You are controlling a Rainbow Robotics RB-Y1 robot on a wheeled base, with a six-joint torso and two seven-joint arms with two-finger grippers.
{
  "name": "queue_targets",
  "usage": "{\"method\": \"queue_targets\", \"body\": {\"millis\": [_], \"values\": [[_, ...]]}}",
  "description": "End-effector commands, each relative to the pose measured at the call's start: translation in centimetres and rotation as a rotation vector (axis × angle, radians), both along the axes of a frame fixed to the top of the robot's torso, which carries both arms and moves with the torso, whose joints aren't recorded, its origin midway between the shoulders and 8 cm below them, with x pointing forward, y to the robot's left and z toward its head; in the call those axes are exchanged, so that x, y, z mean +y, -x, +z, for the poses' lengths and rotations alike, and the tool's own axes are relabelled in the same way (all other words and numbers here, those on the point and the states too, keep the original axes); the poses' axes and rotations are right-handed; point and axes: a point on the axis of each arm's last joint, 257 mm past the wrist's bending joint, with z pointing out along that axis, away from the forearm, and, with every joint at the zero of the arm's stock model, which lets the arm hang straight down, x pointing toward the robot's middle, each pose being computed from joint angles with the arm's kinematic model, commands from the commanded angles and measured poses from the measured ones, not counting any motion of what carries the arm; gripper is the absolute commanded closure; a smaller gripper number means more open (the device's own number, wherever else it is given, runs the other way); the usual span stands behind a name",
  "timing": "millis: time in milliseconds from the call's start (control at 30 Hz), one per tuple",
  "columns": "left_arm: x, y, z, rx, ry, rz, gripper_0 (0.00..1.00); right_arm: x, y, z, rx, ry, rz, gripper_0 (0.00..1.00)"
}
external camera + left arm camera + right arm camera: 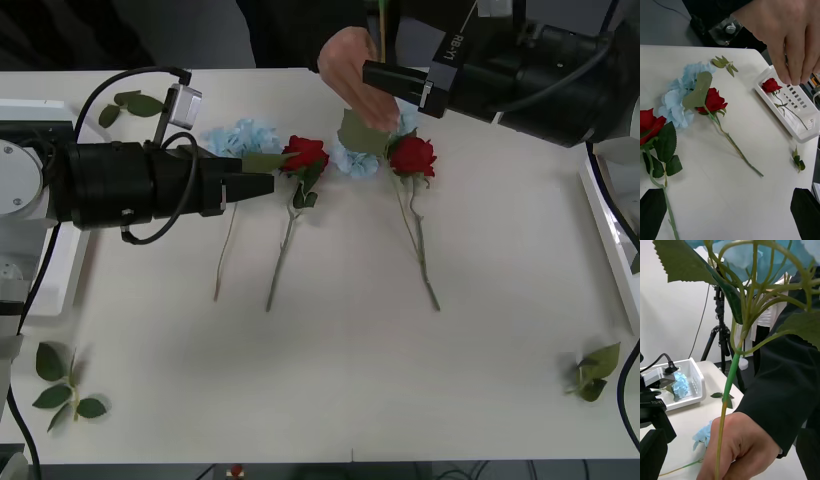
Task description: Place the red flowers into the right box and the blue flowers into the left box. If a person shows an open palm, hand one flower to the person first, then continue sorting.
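A person's hand (350, 65) grips the green stem (730, 382) of a blue flower (741, 258) held upright at the table's far edge. My right gripper (388, 78) is beside that hand, open, one black finger (651, 453) well clear of the stem. On the table lie a blue flower (240, 137), a red rose (305, 154), another blue flower (355, 160) and another red rose (412, 155). My left gripper (262, 185) hovers open beside the left rose's head, fingers (651, 210) apart. The right box (790, 108) holds a red rose (771, 85). The left box (696, 382) holds a blue flower (680, 385).
Loose leaf sprigs lie at the front left (65, 385), front right (595, 370) and back left (135, 103). The left box (50, 290) sits partly under my left arm; the right box (610, 230) is at the right edge. A tripod (718, 333) stands behind.
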Motion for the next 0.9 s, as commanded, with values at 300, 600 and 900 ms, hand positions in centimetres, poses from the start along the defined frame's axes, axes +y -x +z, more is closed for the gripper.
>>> {"method": "queue_targets", "body": {"millis": [300, 600, 900], "values": [[0.6, -0.3, 2.2, -0.026, 0.011, 0.01, 0.03, -3.7, -0.3, -0.1, 0.012, 0.079, -0.012, 0.0], [0.6, -0.3, 2.2, -0.026, 0.011, 0.01, 0.04, -10.6, -2.7, -8.3, 0.213, 0.263, -0.072, 0.0], [0.6, -0.3, 2.2, -0.024, 0.012, 0.013, 0.03, -16.4, -5.0, -16.6, 0.605, 0.334, -0.283, 0.0]]}}
